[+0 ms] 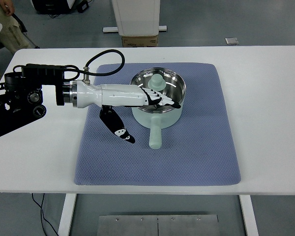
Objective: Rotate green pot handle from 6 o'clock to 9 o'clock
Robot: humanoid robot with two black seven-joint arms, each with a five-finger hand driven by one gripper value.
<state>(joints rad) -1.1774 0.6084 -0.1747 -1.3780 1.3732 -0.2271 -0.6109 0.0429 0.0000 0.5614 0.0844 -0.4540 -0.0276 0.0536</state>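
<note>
- top view: left hand [148, 99] comes in from the left edge on a white forearm, reaching across to the pot.
- fingers [163, 101] stretched out nearly flat, lying together over the near half of the pot, tips reaching the near-right part of the rim; not curled round anything.
- thumb [119, 129] splayed well away from the fingers, pointing down and right over the mat, tip just left of the handle; can't tell if it touches the mat.
- hand holds nothing; looks to rest on or just above the rim, contact not clear from this angle.
- right hand not visible.
- green pot [157, 112] sits on the upper middle of the mat, pale green body, shiny steel lid with a pale green knob [157, 82] in the centre.
- pot handle [155, 136] points straight toward the camera side, the 6 o'clock position, free of the hand; it lies below the fingers and right of the thumb.
- blue-grey quilted mat [196, 152] covers the middle of the white bench [270, 118].
- black cable [109, 61] loops from the wrist over the mat's top-left corner.
- black arm hardware [24, 91] over the bench's left side.
- room: grey floor, cardboard box [139, 41] under a white stand beyond the bench, part of a person [7, 27] at top left.
</note>
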